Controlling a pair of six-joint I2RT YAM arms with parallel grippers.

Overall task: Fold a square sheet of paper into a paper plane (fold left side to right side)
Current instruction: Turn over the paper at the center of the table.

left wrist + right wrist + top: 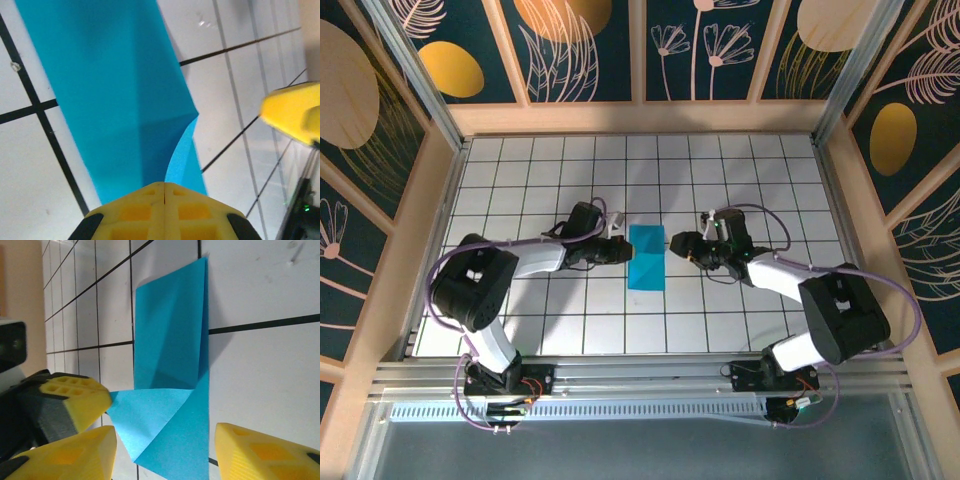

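Left gripper [164,186] pinches the square sheet of paper [646,258]; right gripper [165,432] is released.
The left fingers are clenched tight on a lifted flap at the sheet's left edge. The right fingers are spread wide, grasping nothing, just right of the folded cyan sheet mid-tabletop [750,170].

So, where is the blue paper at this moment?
In the top view the folded blue paper lies near the middle of the tiled table, between the right jaws and the left jaws, which are shut on a flap at its left side.
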